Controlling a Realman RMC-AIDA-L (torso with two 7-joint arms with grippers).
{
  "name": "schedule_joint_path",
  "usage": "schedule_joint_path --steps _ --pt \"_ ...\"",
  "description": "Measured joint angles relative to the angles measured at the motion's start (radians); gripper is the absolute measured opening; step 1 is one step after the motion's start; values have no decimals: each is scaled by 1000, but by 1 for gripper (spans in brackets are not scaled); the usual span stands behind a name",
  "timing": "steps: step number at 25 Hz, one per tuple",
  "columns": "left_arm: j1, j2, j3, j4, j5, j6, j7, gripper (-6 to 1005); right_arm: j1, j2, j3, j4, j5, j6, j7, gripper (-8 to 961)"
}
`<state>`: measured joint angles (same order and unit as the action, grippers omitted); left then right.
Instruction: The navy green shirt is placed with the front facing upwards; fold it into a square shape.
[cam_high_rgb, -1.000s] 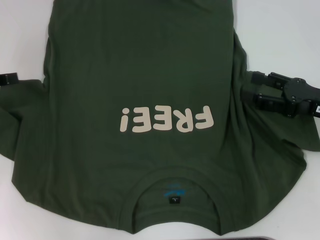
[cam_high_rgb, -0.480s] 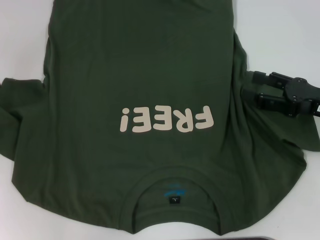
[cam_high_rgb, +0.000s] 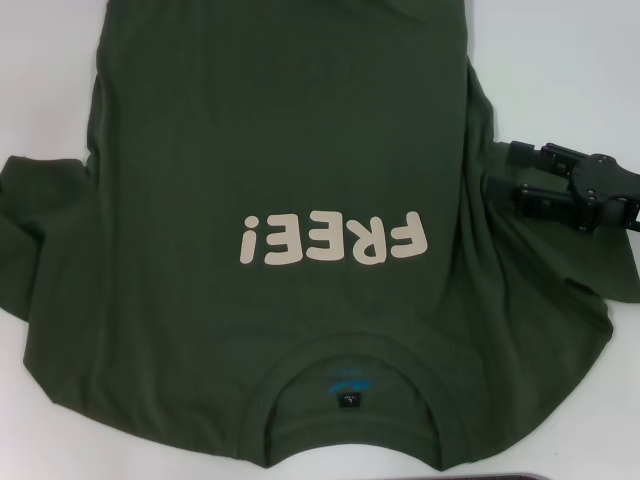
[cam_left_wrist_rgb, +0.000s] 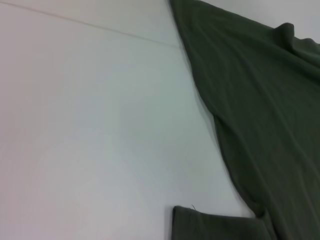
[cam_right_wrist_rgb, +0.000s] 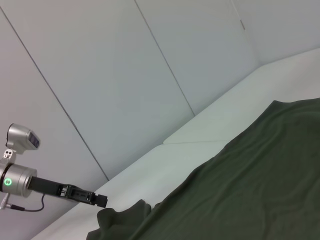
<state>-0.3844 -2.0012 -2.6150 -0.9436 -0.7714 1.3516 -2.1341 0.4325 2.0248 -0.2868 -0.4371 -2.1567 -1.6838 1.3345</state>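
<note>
Since one second ago, the left gripper (cam_right_wrist_rgb: 100, 200) has withdrawn from the left edge of the head view, where its dark tip was then visible beside the left sleeve; it no longer appears there. The right gripper (cam_high_rgb: 515, 175) has shifted only slightly toward the right edge over the same interval.

The navy green shirt (cam_high_rgb: 290, 130) lies spread flat on the white table (cam_high_rgb: 560, 70), front facing up. Its collar is at the near edge and its hem runs out of view at the far edge. The cream lettering (cam_high_rgb: 335, 240) reads inverted from the head camera. The small neck label (cam_high_rgb: 350, 398) shows inside the collar, with blue print above it.

Right gripper: positioned over the right sleeve, where that sleeve meets the shirt body. Its two dark fingers (cam_high_rgb: 540, 155) point left and stand apart, jaws open, with nothing between them. Whether they touch the cloth cannot be determined.

Left gripper: seen only from the right wrist camera, far off beyond the left sleeve, extended low over the table. Whether its fingers are parted or together cannot be determined.

The left sleeve (cam_high_rgb: 35, 200) lies loosely creased on the table. The left wrist camera shows the shirt's edge (cam_left_wrist_rgb: 250, 100) against bare table surface, with a folded corner of cloth nearby.
</note>
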Motion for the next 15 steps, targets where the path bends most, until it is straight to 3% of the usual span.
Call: schedule_joint_path --steps 15 --pt "-5 -7 18 5 54 -1 6 767 0 0 0 0 0 1 0 916"
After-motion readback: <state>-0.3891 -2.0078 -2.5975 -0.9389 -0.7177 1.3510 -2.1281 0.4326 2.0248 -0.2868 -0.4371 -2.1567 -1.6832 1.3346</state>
